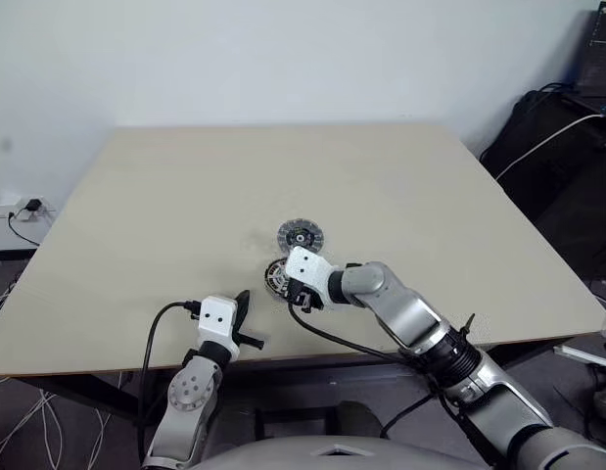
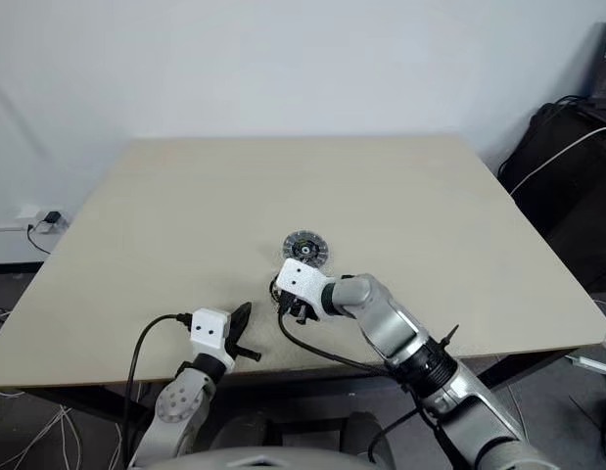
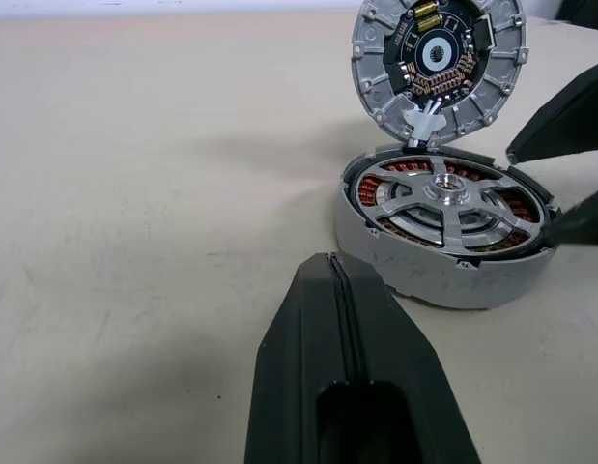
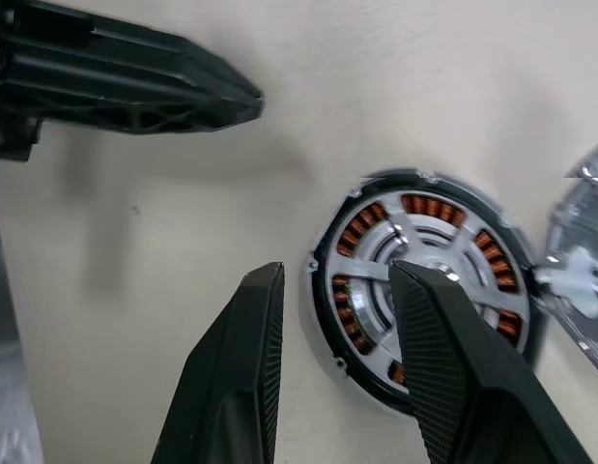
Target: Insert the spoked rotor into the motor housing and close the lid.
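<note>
The motor housing [image 3: 443, 261] is a round grey puck with copper windings, on the table near its front edge. The spoked rotor [image 3: 441, 198] sits inside it, silver spokes facing up. The lid [image 3: 439, 58] lies open just beyond the housing [image 1: 276, 276], inner face showing, joined to it by a small white piece. My right gripper [image 4: 337, 275] hovers open over the housing's rim, one finger above the rotor [image 4: 424, 261] and one outside the wall, with nothing between them. My left gripper [image 3: 327, 266] is shut and empty, a short way to the housing's left.
The pale wooden table [image 1: 283, 176] stretches far beyond the parts. A black cable [image 1: 332, 338] hangs from my right wrist over the front edge. Dark bags and cables [image 1: 567, 147] stand off the table at the right. A wall socket [image 1: 23, 208] sits at the left.
</note>
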